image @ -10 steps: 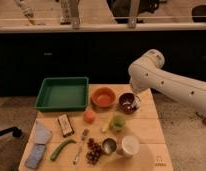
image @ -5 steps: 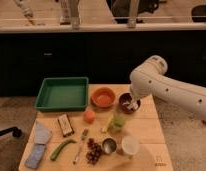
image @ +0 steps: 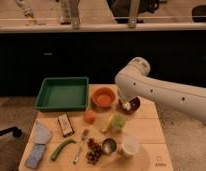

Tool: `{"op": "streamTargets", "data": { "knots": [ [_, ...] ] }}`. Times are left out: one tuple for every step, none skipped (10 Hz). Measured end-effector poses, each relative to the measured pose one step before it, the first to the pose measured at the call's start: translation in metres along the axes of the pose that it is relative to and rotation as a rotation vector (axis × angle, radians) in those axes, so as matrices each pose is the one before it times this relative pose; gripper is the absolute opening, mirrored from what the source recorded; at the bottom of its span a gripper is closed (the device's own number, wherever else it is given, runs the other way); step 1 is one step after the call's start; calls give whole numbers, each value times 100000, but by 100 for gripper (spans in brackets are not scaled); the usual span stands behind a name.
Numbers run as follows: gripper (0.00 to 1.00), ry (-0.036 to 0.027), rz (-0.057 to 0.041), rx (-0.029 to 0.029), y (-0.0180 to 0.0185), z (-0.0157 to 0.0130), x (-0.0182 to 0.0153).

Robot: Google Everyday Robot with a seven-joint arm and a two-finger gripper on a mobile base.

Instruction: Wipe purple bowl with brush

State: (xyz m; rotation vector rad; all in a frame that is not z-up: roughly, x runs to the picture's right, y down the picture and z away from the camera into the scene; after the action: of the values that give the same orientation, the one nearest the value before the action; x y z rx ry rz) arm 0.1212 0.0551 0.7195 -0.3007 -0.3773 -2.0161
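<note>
A: Gripper (image: 127, 103) state?
B: Closed, clamped on the brush (image: 127, 107). It hung inside the purple bowl (image: 137, 103), over the bowl's left half. Only the brush's whitish head showed, low against the glossy inside. Contact couldn't be confirmed, and the handle was hidden under the wrist.
A: Arm?
B: 1 white arm (image: 166, 94) reached in from the right edge, bent at a rounded elbow above the bowl, then dropped to it.
A: Bowl location?
B: It sat upright at the back right of the wooden table (image: 148, 132). The orange bowl (image: 104, 97) was just beside it on the left, not touching. The green tray (image: 62, 94) was further left, at the back-left corner.
A: Middle row?
B: A round orange fruit (image: 89, 116) lay in front of the orange bowl. Yellow-green produce (image: 115, 122) lay in front of the purple bowl, type unclear. A wrapped snack bar (image: 65, 125) lay in front of the tray.
A: Front row?
B: A small metal cup (image: 109, 145) and 1 white cup (image: 129, 146) stood side by side, close together. A dark red grape-like bunch (image: 94, 151) was just left of the metal cup, a fork (image: 80, 145) beside that, then a long green pod (image: 62, 148). 2 blue-grey cloth pieces (image: 40, 135) lay at the far left edge, one behind the other.
A: Background?
B: Dark cabinet fronts (image: 56, 55) stood behind the table, with a pale counter (image: 96, 26) on top.
</note>
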Motion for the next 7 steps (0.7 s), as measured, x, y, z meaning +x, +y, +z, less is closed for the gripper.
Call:
{"op": "streamTargets", "data": {
  "knots": [
    [0, -324, -346, -286, -148, 2, 218],
    [0, -34, -675, -285, -311, 8, 564],
    [0, 17, -994, -408, -360, 42, 770],
    [0, -37, -313, -560, 7, 23, 463],
    [0, -130, 39, -913, 278, 71, 530],
    [0, -373, 284, -955, 431, 223, 662],
    [0, 8, -82, -399, 182, 190, 607]
  ]
}}
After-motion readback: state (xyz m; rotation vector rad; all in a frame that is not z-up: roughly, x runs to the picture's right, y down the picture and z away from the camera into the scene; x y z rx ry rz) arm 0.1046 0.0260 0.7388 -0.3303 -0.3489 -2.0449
